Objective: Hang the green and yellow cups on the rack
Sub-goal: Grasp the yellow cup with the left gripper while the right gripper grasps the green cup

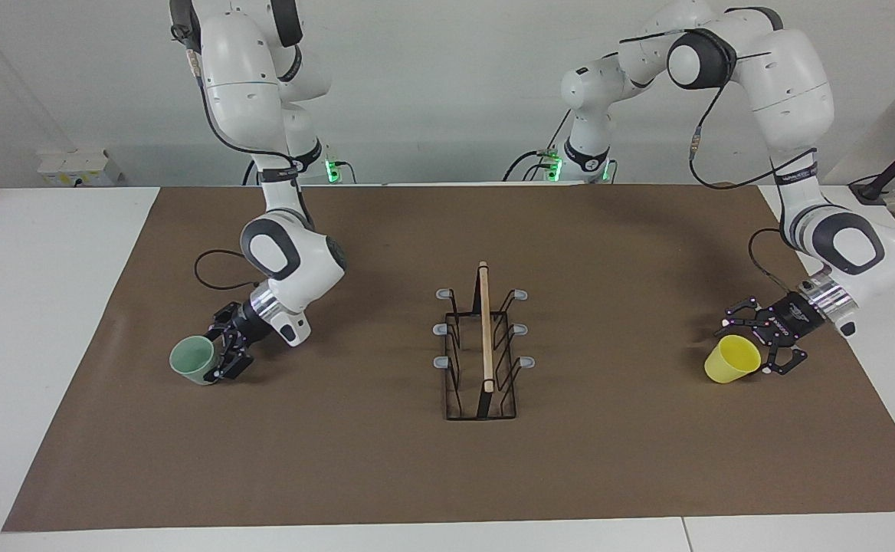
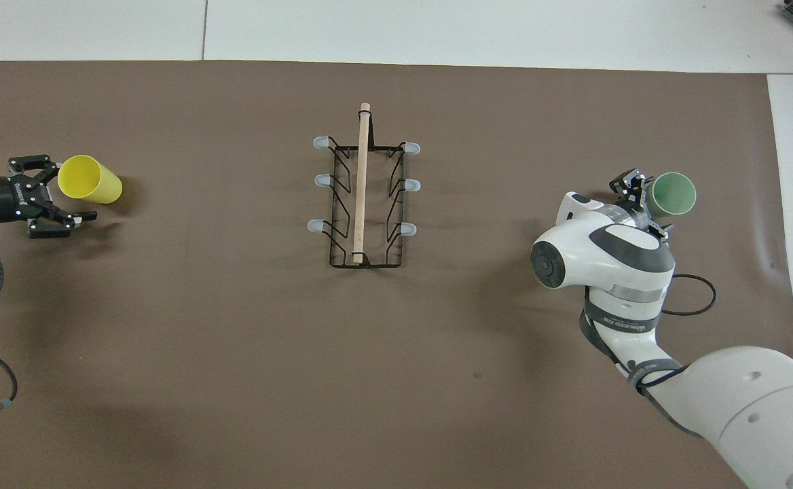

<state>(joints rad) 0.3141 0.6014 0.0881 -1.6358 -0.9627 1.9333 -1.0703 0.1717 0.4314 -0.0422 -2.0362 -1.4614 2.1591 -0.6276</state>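
While the rack (image 1: pixel 482 349) stands mid-table, the right gripper (image 1: pixel 227 354) is open by the green cup (image 1: pixel 192 359) at its end; the left gripper (image 1: pixel 768 346), fingers apart, is at the upright yellow cup (image 1: pixel 732 359).

The pale mint-green tapered plastic cup (image 1: pixel 193 359) (image 2: pixel 671 194) stands upright toward the right arm's end of the brown mat, its open mouth facing up, well apart from the rack. The bright yellow tapered plastic cup (image 1: pixel 732 359) (image 2: pixel 89 180) of like size stands upright too, toward the left arm's end. Midway between them stands the upright black wire rack (image 1: pixel 481 353) (image 2: pixel 364 197), a light wooden rod along its top and three grey-tipped pegs per side, all six bare.
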